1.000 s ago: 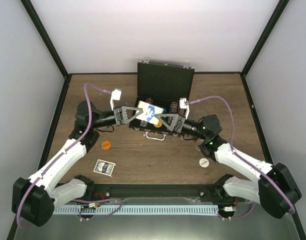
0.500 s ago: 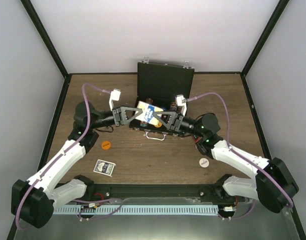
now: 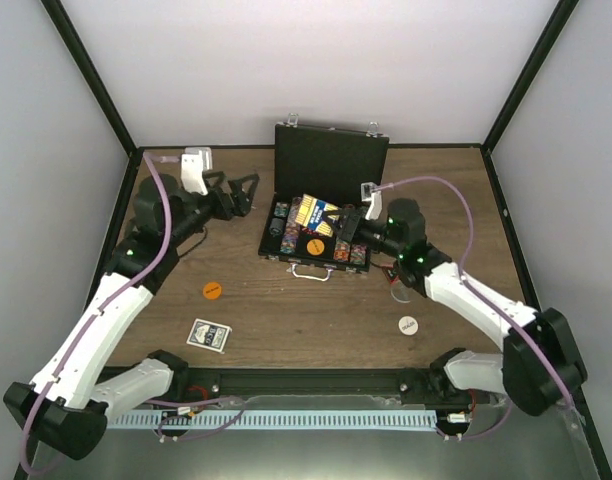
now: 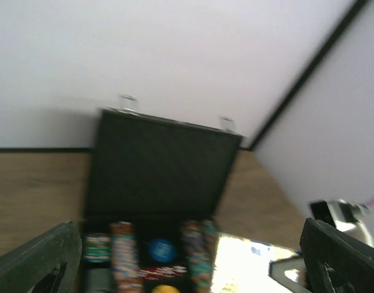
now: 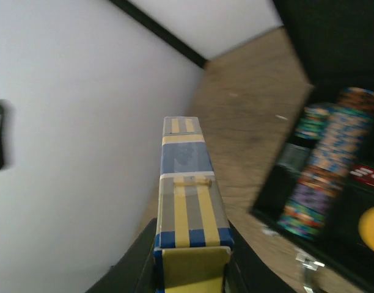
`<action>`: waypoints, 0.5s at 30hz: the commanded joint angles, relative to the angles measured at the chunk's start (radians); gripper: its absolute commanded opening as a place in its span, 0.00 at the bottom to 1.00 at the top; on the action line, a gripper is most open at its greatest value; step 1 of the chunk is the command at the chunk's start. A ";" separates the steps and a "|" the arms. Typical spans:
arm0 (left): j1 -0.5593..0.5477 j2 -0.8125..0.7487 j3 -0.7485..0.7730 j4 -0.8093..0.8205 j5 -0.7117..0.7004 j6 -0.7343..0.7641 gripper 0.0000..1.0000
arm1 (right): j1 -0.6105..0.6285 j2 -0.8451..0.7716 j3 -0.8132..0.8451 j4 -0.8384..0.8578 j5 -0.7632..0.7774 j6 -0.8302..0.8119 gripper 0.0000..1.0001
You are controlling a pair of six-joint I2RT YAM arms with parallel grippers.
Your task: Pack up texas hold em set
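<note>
Right tool (image 3: 339, 226) tight on card box (image 3: 314, 212) over case (image 3: 331, 162)

White links (image 3: 94, 332), black joints (image 3: 58, 402), purple cables (image 3: 167, 212)

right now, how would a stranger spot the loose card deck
Start at the open black case at the back of the wooden table. Come toward the near edge on the left arm's side, past the orange disc: the card deck lies flat there, the only black-and-white rectangle among round loose pieces.
</note>
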State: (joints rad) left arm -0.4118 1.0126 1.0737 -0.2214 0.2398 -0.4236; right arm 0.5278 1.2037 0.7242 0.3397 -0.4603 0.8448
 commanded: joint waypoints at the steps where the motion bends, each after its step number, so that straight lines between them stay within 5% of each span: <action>1: 0.008 0.018 0.077 -0.196 -0.385 0.249 1.00 | -0.052 0.103 0.084 -0.235 0.062 -0.094 0.01; 15: 0.008 -0.055 -0.071 -0.090 -0.589 0.413 1.00 | -0.081 0.491 0.251 -0.319 -0.059 -0.083 0.02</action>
State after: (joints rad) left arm -0.4061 0.9592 1.0325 -0.3317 -0.2863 -0.0719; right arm 0.4545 1.6581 0.9058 0.0086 -0.4618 0.7567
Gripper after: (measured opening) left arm 0.997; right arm 0.169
